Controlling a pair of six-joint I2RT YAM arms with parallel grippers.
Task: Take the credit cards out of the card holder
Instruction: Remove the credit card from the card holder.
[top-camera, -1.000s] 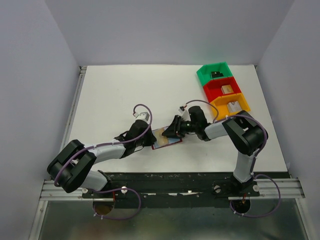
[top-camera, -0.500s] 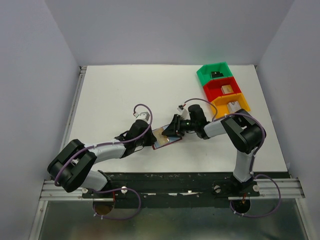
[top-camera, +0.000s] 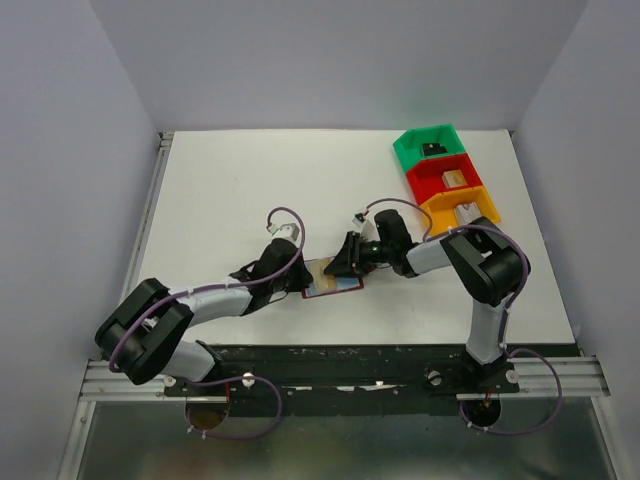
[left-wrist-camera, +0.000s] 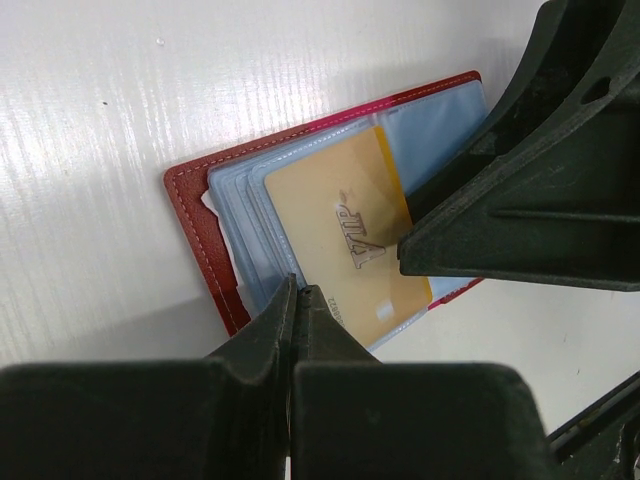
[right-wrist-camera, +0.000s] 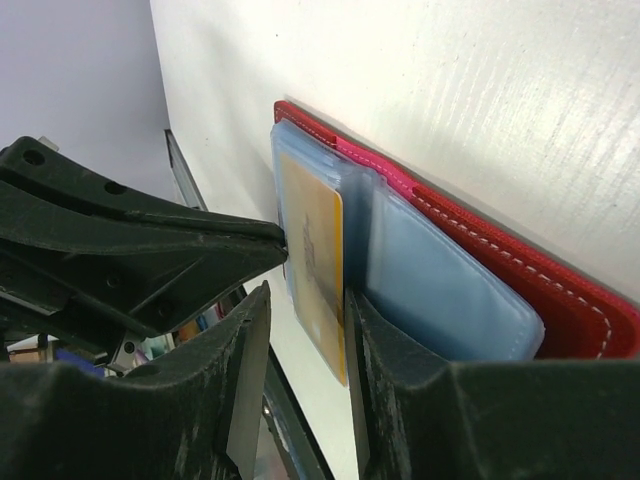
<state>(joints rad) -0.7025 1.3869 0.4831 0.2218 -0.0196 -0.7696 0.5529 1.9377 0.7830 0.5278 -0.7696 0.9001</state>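
Steadiness is counting — the left hand (left-wrist-camera: 297, 300), pinched fully together, is seemingly pinning the dark red leather-like bifold card holder (left-wrist-camera: 195, 240) on the white tabletop (left-wrist-camera: 100, 100) while the right hand (right-wrist-camera: 305, 300), half-spread, is straddling its gold-tan card (left-wrist-camera: 330, 230), needing a square pinch first.

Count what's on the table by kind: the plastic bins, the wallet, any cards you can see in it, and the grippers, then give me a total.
Plastic bins: 3 (green bin, red bin, orange bin)
Card holder: 1
Cards showing in it: 1 (gold card)
Grippers: 2 (left gripper, right gripper)
Total: 7
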